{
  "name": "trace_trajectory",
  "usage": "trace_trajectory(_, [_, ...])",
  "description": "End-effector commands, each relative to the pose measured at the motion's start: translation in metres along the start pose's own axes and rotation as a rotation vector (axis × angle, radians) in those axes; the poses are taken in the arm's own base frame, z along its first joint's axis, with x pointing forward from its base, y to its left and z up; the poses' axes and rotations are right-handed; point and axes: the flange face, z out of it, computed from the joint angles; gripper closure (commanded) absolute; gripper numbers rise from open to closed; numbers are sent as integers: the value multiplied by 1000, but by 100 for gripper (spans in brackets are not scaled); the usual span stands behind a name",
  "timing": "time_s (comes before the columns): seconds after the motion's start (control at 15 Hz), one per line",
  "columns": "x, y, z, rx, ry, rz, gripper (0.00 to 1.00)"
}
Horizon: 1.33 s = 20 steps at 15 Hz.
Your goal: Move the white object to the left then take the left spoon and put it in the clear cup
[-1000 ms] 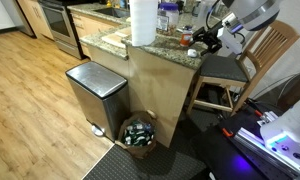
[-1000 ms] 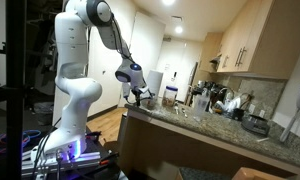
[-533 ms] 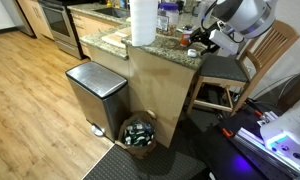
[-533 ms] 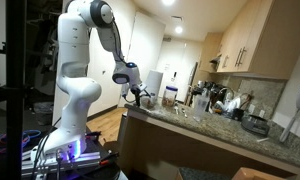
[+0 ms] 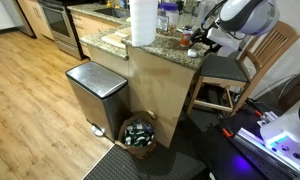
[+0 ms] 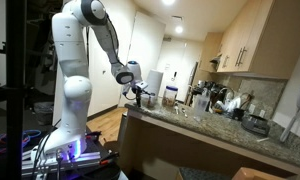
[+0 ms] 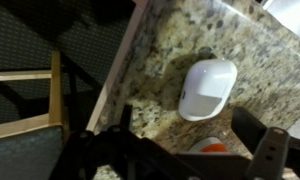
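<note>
White rounded lump (image 7: pixel 208 88) sits untouched on the speckled granite table (image 7: pixel 170 50), near its edge.
Your fingers (image 7: pixel 273 150) are spread and apart from it; lower them to straddle it, then ease it left.

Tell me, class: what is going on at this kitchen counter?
The robot's gripper hangs open over the edge of the granite counter, close to the white object. The white object lies on the stone, apart from the gripper. Nothing is held yet.
</note>
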Motion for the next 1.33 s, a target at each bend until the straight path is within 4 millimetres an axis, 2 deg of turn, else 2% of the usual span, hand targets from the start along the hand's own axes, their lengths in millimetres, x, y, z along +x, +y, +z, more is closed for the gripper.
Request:
trace_trajectory(0.0, [-23,-20,-33,-10,-140,-32,0])
trace_trajectory(0.07, [-25,-35,-52,43,-187,-71,0])
trace_trajectory(0.13, [-29,-44,-80,86,-200,-100,0])
trace_trajectory(0.2, [-31,-51,-104,126,-162,-128,0])
trace_trajectory(0.33, [-38,-66,-150,135,-5,-168,0])
trace_trajectory(0.4, [-48,-90,-170,141,53,-200,0])
trace_trajectory(0.53, [-58,-110,-225,169,173,-271,0])
trace_trajectory(0.6, [-49,-100,-189,172,97,-231,0])
trace_trajectory(0.67, [-56,-106,-207,191,127,-236,0])
trace_trajectory(0.73, [-58,-105,-210,195,132,-239,0])
trace_trajectory(0.87, [-54,-100,-201,182,115,-227,0])
trace_trajectory(0.93, [-50,-96,-206,138,119,-254,0])
trace_trajectory(1.07, [-35,-93,-248,103,185,-335,0])
trace_trajectory(1.13, [-26,-92,-278,70,237,-388,0])
trace_trajectory(1.2, [11,-95,-209,56,265,-436,0])
trace_trajectory(1.27, [37,-93,-235,37,324,-468,0])
